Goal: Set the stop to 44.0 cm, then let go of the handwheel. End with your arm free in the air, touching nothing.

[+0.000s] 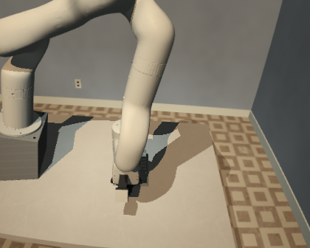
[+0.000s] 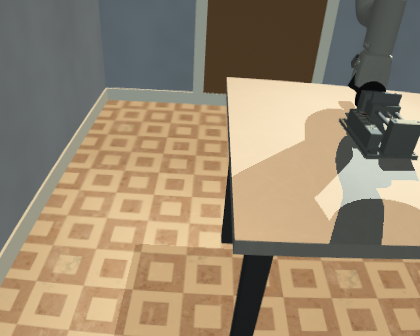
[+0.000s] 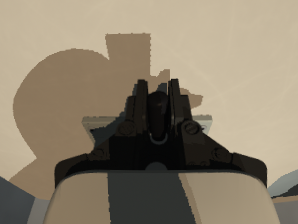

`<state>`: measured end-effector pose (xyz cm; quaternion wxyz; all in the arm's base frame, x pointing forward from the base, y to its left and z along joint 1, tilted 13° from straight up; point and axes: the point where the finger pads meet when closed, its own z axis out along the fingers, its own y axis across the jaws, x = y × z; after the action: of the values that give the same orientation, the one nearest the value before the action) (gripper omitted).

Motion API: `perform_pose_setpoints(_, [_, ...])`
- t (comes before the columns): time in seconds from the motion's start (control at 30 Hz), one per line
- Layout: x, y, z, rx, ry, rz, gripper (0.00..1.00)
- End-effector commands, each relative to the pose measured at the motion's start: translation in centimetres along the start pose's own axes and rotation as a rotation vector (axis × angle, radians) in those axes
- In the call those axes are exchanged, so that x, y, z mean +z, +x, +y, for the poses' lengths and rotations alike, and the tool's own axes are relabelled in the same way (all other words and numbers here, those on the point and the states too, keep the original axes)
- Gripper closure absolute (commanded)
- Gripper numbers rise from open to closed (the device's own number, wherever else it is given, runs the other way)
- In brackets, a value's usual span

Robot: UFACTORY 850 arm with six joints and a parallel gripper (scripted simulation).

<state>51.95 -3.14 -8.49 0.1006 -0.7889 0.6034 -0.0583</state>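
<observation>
The stop device (image 2: 386, 132) is a grey rail assembly with a block-shaped carriage; it stands on the table at the right of the exterior view. In the top view only a dark part of the device (image 1: 144, 164) shows behind the arm. Its dark handwheel (image 2: 371, 92) (image 3: 157, 121) is at the far end. My gripper (image 3: 158, 92) (image 2: 364, 86) (image 1: 130, 187) comes down on it from above and is shut on the handwheel's handle. The dark fingers stand on both sides of the handle in the wrist view. No scale reading is visible.
The table (image 2: 266, 150) (image 1: 63, 207) ends at a left edge and a near edge in the exterior view, with tiled floor below. The arm's grey pedestal (image 1: 13, 151) stands at the left of the table in the top view.
</observation>
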Motion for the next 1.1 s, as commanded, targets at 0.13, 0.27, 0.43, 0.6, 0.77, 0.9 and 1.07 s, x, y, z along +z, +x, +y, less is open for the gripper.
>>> perform_pose_setpoints(0.13, [-0.4, 0.0, -1.8, 0.0, 0.002, -0.002, 0.94])
perform_pose_setpoints(0.27, [-0.7, 0.0, -2.3, 0.0, 0.002, -0.002, 0.94])
perform_pose_setpoints(0.43, [-1.1, 0.0, -2.7, 0.0, 0.002, -0.002, 0.94])
perform_pose_setpoints(0.6, [-1.7, 0.0, -3.2, 0.0, 0.002, -0.001, 0.94])
perform_pose_setpoints(0.77, [-2.4, 0.0, -3.5, 0.0, 0.002, -0.001, 0.94])
perform_pose_setpoints(0.9, [-2.7, 0.0, -3.6, 0.0, 0.002, -0.002, 0.94])
perform_pose_setpoints(1.07, [-3.5, 0.0, -3.7, 0.0, 0.002, -0.001, 0.94])
